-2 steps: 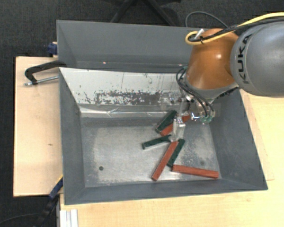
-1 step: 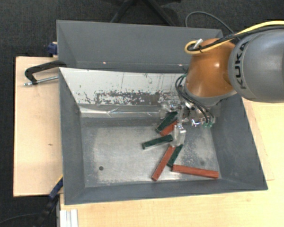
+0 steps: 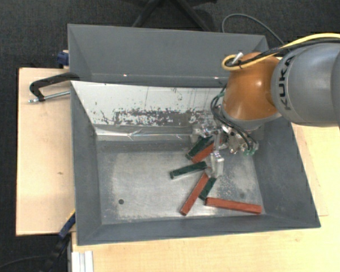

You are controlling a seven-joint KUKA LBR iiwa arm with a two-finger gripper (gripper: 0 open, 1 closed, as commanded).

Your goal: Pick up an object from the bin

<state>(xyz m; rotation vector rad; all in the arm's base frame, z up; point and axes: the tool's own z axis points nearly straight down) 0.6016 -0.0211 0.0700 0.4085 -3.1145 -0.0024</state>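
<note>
My gripper (image 3: 215, 158) is down inside the bin (image 3: 85, 169), over the right half of its floor and toward the back wall. My arm (image 3: 311, 84) and its orange cover (image 3: 249, 89) sit above it. I cannot tell whether the gripper is spread or pressed together, nor whether it has anything pinched. It stands at the upper end of a loose heap of sticks. Nearest is a short green stick (image 3: 202, 147), tilted, just to its left, with a reddish piece (image 3: 199, 156) touching that stick's lower edge. Below those, a longer green stick (image 3: 187, 170) lies almost level. From just under the gripper a slanting red stick (image 3: 194, 195) runs down to the left, with a dark green piece (image 3: 209, 185) beside its upper end. A flat red stick (image 3: 233, 206) lies near the front wall, at the heap's right.
</note>
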